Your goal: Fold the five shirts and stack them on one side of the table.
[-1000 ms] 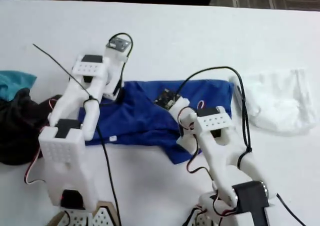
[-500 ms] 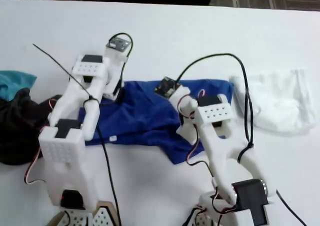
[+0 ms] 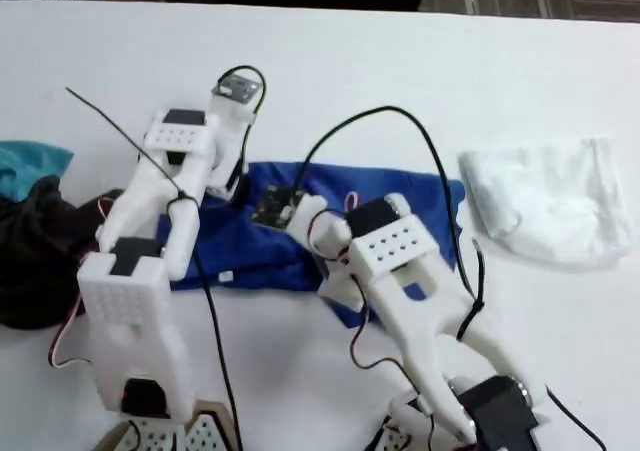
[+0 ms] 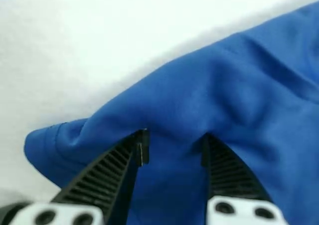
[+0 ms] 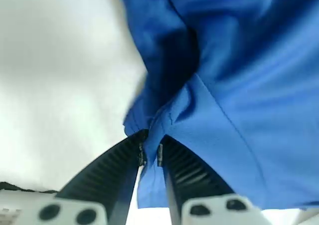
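On the white counter (image 3: 400, 61), in the middle of the high view, lies the blue shirt (image 3: 250, 251). It is spread out wide, with some folds and bumps in it.

At the left of the frame stands the left arm (image 3: 150, 201). It leans over the left end of the blue shirt. The left gripper (image 4: 173, 145) is down on the cloth, near the shirt's edge. Its fingers (image 4: 112, 170) are spread apart, and a soft bump of blue cloth sits between them. They are not pinching it.

The right arm (image 3: 400, 261) is in the lower middle of the frame and leans across the blue shirt. The right gripper (image 5: 149, 152) is squeezed tight on a fold of the blue shirt. Its fingers (image 5: 112, 175) are pressed almost together, with the thin blue edge caught between the tips. The cloth bunches up by the tips, and bare white counter shows beside it.

A white shirt (image 3: 550, 206) lies crumpled at the right side of the high view, just beside the right end of the blue shirt. A black shirt (image 3: 25, 271) is bunched up at the left edge of the frame, near the left arm. A teal shirt (image 3: 30, 161) lies just above it in the frame, touching it.
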Robot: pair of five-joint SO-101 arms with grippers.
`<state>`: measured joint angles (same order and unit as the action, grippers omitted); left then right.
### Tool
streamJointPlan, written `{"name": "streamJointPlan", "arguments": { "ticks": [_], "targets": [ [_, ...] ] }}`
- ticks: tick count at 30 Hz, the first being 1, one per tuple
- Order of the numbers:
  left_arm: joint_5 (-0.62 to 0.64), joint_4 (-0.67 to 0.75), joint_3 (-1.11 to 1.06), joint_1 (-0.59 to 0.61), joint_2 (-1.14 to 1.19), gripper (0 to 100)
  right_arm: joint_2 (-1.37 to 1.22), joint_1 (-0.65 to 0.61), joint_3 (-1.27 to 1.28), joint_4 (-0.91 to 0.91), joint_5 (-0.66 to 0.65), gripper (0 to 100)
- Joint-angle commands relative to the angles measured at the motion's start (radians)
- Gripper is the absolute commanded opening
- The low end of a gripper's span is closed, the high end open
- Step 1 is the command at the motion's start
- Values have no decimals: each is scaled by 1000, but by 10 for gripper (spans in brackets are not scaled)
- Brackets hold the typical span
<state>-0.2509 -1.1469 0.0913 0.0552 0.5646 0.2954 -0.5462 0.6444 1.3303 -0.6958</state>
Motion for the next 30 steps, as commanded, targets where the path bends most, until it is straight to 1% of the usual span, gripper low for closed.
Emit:
{"name": "streamJointPlan", "arguments": {
  "ticks": [1,8,14,17,19,20,23,26,28,30],
  "targets": [
    [15,48,28,9,8,188,51,2,23,-7,5,21],
    [15,48,28,9,8,188,51,62,138,-113,3,33],
    [15,48,28,9,8,188,64,64,135,-110,11,198],
    [15,40,30,12,2,188,81,68,58,-51,11,222],
    [15,-23,62,15,-11,188,114,82,-5,-16,11,214],
    [15,-78,88,17,-25,188,128,101,-23,-19,12,209],
    [15,-242,177,28,-69,188,133,179,-37,-74,12,193],
    [15,-376,228,58,-91,188,88,266,-37,-124,11,183],
    [14,-425,214,80,-91,188,47,306,-37,-140,6,184],
    [11,-433,189,101,-98,188,8,328,-37,-151,5,184]
  ]
}}
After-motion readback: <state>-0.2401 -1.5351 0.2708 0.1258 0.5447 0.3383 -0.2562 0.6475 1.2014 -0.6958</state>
